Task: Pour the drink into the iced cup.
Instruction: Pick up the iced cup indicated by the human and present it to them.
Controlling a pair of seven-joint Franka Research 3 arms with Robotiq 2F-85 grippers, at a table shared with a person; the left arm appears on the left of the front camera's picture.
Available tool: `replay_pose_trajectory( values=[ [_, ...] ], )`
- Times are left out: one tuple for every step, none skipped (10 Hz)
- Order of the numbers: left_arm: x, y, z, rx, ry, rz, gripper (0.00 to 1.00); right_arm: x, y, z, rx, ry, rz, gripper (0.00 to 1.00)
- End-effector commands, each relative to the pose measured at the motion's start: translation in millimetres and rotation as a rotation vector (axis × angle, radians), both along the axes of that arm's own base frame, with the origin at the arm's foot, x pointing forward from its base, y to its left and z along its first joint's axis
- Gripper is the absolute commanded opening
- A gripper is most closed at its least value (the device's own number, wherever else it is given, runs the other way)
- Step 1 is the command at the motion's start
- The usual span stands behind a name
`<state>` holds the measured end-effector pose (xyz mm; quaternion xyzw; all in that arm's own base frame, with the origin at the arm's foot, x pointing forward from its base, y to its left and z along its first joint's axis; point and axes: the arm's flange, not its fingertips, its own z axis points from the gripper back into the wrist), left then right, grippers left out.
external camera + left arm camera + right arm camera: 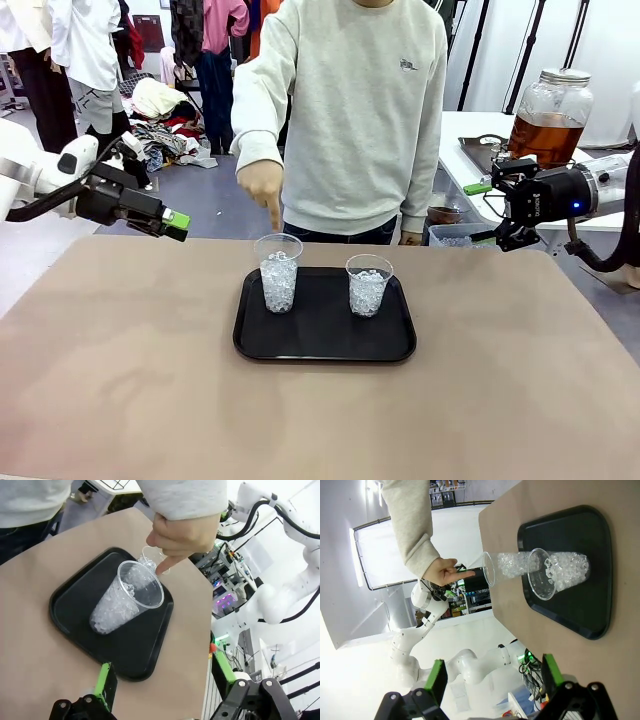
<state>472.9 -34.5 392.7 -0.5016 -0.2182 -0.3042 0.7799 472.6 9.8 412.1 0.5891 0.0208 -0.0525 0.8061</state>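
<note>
Just starting: nothing poured yet

Looked like the very first step. Pointed at by a person's hand (262,185): the iced cup (278,275) on the black tray (325,348). Kept the drink (545,140) in its jar (553,95), off on a side table (470,125) behind the right fingers (478,188). Probably needed next: reaching for that jar. Spread wide, left fingers (177,221) and right fingers alike; held nothing.

Wide beige matte tabletop (120,400) up front. Smooth grey floor (215,200) behind it, with a heap of mixed clothes (165,125) dumped at far left. White side table (465,125) at right, plain white wall (610,50) behind, slanted black stand poles (526,50) against it. Bright, even indoor light.
</note>
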Motion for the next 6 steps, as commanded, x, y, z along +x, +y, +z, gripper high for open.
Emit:
replay_pose_trajectory(
  values=[
    [2.1,0.4,3.5,-0.002,0.009,0.007,1.0,0.1,0.0,0.8,0.002,0.0,-0.001,1.0],
    [2.1,0.4,3.5,-0.002,0.009,0.007,1.0,0.1,0.0,0.8,0.002,0.0,-0.001,1.0],
    [2.1,0.4,3.5,-0.002,0.009,0.007,1.0,0.1,0.0,0.8,0.002,0.0,-0.001,1.0],
    [1.1,0.2,1.0,0.0,0.001,0.002,1.0,0.1,0.0,0.8,0.002,0.0,-0.001,1.0],
    [2.2,-2.0,-0.1,-0.041,-0.133,-0.015,1.0,0.1,0.0,0.8,0.002,0.0,-0.001,1.0],
    [4.6,-4.4,-3.9,-0.055,-0.239,-0.023,1.0,0.1,0.0,0.8,0.002,0.0,-0.001,1.0]
  ],
)
